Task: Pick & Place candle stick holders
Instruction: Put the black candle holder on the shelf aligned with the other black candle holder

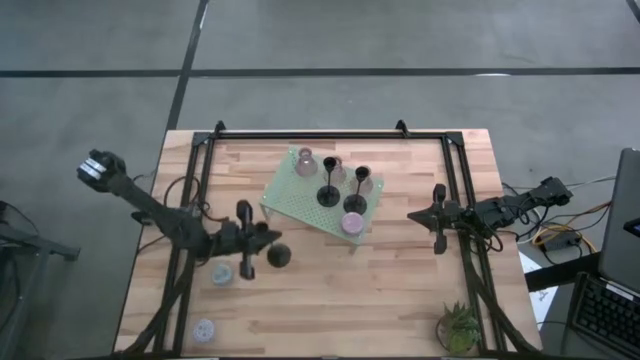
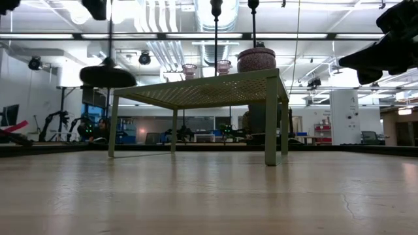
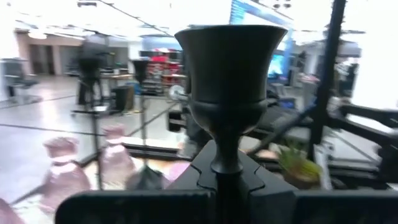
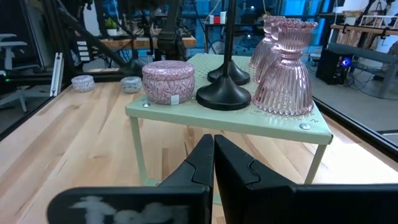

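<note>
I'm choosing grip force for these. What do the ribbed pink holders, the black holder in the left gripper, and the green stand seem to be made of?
Pink holders: probably translucent pressed glass, glossy, since light passes through the ribs.
Black holder clamped in the left gripper: opaque with a matte-satin sheen, likely painted metal, though hard to confirm.
Green stand: thin perforated sheet on slim legs, apparently painted metal.

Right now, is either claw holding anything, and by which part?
The left claw grips a black candle stick holder by its slim stem, below the cup. The right claw is shut, empty.

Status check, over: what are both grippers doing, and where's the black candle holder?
Left gripper shut on black candle holder, held above the table, short of the green stand. Right gripper shut, empty, facing the stand. Path to stand looks clear.
</note>
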